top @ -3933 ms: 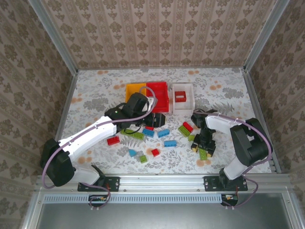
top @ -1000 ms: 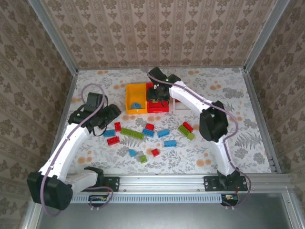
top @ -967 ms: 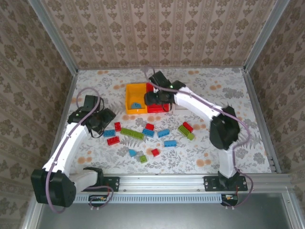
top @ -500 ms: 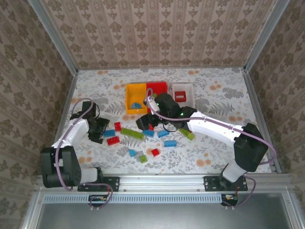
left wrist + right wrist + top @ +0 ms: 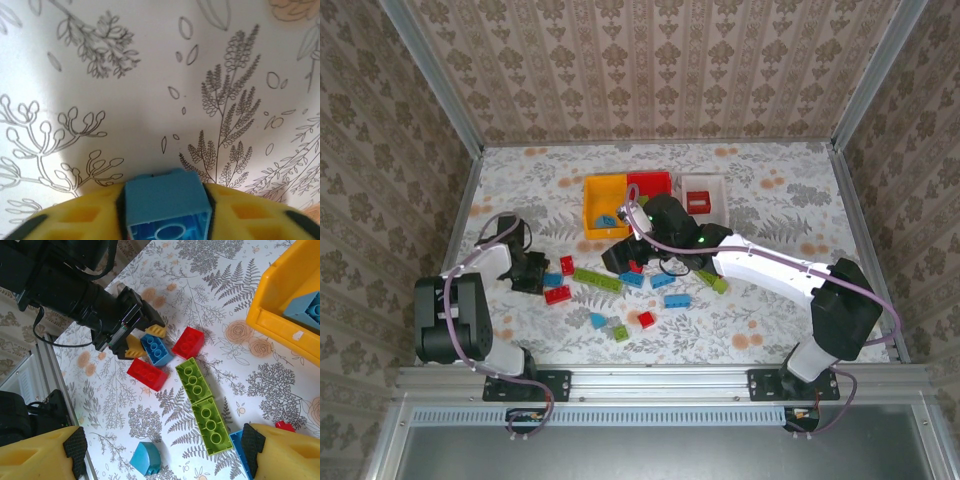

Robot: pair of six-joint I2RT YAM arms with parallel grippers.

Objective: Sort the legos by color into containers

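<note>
Red, blue and green legos lie scattered mid-table, among them a long green pair [image 5: 597, 279] [image 5: 200, 407] and a red brick [image 5: 558, 294] [image 5: 147, 374]. My left gripper [image 5: 538, 272] [image 5: 165, 215] is low on the table at the left. Its yellow fingers [image 5: 135, 347] are shut on a blue lego [image 5: 165, 205] [image 5: 156, 349] [image 5: 552, 279]. My right gripper [image 5: 618, 258] [image 5: 164, 449] hangs open over the green pair, holding nothing. The orange-yellow container [image 5: 604, 206] [image 5: 280, 315] holds a blue piece [image 5: 307, 310]. The red container [image 5: 650, 190] and the white container [image 5: 703, 200] stand to its right.
A rounded blue piece [image 5: 146, 458] [image 5: 598, 320], a green brick [image 5: 621, 332] and a red one [image 5: 646, 319] lie toward the near edge. More blue bricks [image 5: 663, 279] sit under the right arm. Aluminium rails and patterned walls border the table.
The right arm rose from the bricks on the right, swung left over the pile and opened. The left gripper lowered at the left and closed on the blue lego.
</note>
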